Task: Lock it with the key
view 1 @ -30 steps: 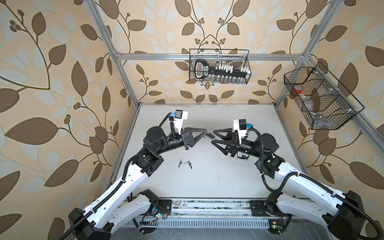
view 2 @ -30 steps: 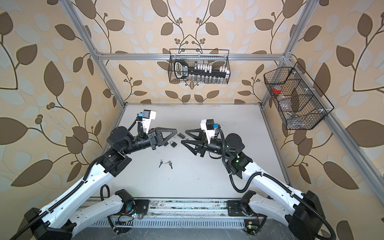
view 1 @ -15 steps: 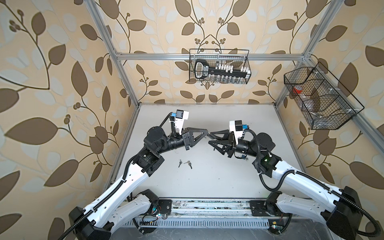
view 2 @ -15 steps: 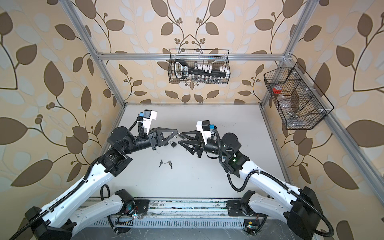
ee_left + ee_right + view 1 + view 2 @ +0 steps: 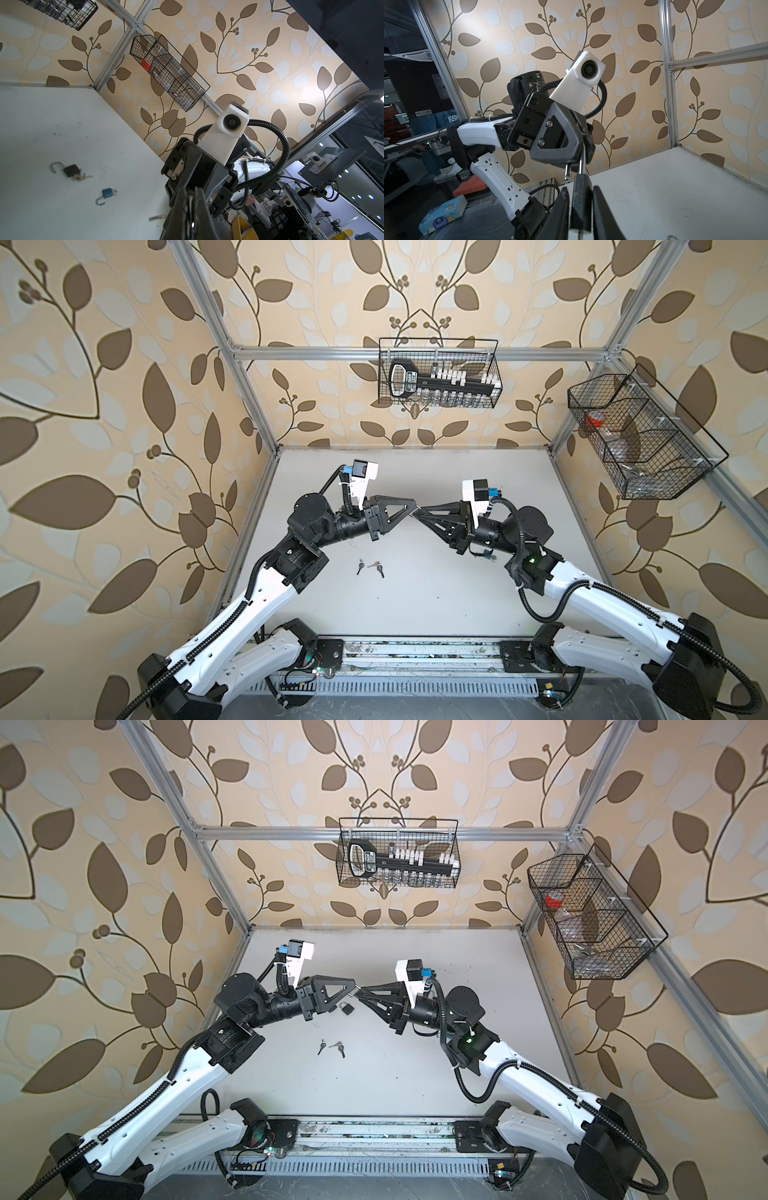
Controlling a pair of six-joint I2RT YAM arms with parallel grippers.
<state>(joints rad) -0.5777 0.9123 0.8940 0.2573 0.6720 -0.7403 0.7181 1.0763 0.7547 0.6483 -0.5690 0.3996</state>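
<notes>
The white tabletop is mostly bare, shut in on three sides by papered panels and aluminium frame posts. Both arms meet high over its middle, well apart from every edge and from the wire basket on the back wall.

The left claw is clamped on the shackle of a black padlock, which sticks out sideways from it in the air, body towards the right claw. The right claw stands narrow around that body, one finger on each side. From the right wrist view I cannot tell whether its pads are pressing or only just beside it. The shackle's free leg is out of the body, so the lock is open.

The step in hand looks like bracing the lock between the two claws. The next move calls for a firm pinch on the body. Then the free leg must be lined over its hole and the claws pushed together along the shackle's line — with little sideways slack.

Room is ample above and around. Below lie a second black padlock with keys in it, a blue padlock and three loose keys — any descent should steer off them.
</notes>
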